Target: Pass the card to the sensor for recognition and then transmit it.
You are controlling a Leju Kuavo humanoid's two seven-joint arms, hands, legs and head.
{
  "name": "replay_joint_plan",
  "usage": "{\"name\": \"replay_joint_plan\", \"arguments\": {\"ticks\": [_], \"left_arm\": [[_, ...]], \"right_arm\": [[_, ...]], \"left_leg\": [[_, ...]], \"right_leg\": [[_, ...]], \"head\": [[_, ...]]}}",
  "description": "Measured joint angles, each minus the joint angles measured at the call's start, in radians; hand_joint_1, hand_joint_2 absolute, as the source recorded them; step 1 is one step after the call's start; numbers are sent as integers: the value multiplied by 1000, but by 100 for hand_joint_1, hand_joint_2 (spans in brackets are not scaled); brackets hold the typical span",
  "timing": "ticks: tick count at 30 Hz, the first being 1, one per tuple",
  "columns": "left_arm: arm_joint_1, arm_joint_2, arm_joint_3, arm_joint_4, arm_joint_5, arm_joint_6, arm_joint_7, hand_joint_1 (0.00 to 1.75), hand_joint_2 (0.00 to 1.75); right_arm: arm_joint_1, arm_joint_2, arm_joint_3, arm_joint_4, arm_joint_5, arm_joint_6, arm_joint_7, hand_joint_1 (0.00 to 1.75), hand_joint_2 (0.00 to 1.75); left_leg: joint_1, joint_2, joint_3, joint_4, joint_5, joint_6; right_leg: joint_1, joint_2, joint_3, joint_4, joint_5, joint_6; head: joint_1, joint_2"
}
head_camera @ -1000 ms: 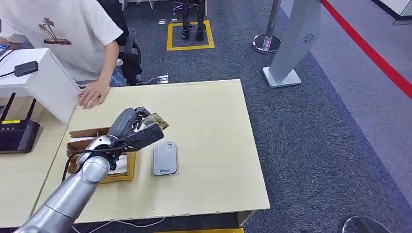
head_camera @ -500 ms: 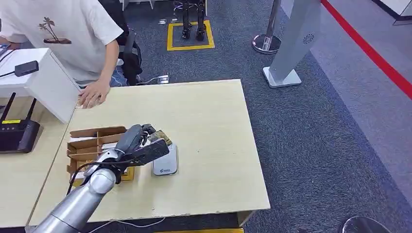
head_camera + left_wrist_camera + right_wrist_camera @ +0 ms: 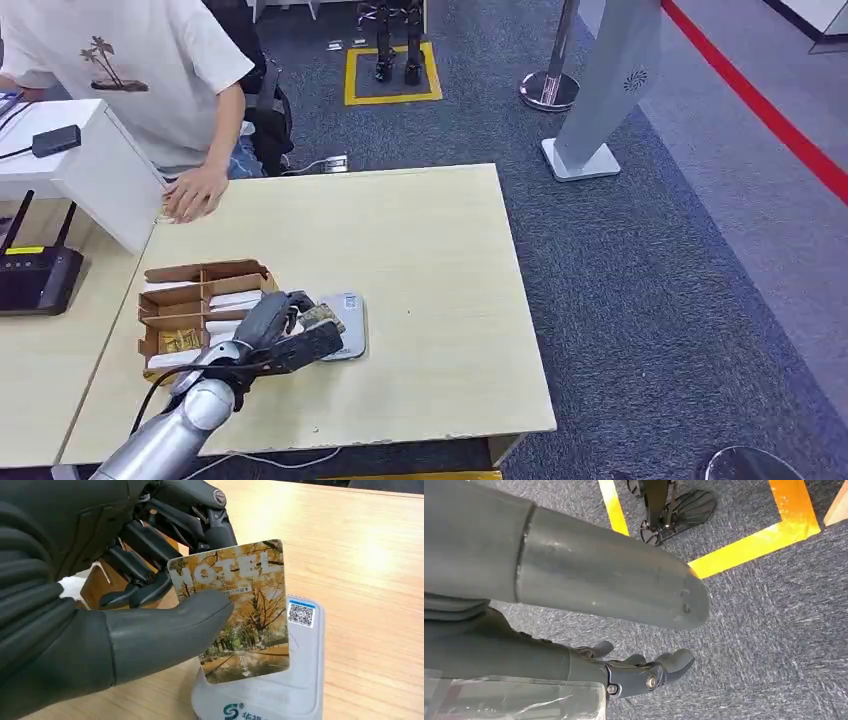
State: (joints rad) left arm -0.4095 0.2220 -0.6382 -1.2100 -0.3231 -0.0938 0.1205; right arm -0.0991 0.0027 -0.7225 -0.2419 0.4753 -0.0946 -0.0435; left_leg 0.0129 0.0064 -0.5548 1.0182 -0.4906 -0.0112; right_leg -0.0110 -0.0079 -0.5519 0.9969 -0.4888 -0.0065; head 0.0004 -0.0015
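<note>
Robot test hall; floor tape (image 3: 392, 98), stanchion (image 3: 548, 88), router (image 3: 35, 280).

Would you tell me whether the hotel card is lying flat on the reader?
No. The left hand holds the card tilted above the reader.

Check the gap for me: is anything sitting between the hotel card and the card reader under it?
Nothing. In the left wrist view the left hand holds the hotel card just over the reader.
</note>
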Motion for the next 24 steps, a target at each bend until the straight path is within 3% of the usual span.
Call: {"name": "replay_joint_plan", "arguments": {"ticks": [24], "left_arm": [[30, 8, 1, 0, 0, 14, -3, 175, 175]], "right_arm": [[-4, 6, 0, 0, 16, 2, 4, 0, 0]], "left_leg": [[0, 0, 1, 0, 0, 0]], "right_leg": [[0, 0, 1, 1, 0, 0]], "head": [[0, 0]]}}
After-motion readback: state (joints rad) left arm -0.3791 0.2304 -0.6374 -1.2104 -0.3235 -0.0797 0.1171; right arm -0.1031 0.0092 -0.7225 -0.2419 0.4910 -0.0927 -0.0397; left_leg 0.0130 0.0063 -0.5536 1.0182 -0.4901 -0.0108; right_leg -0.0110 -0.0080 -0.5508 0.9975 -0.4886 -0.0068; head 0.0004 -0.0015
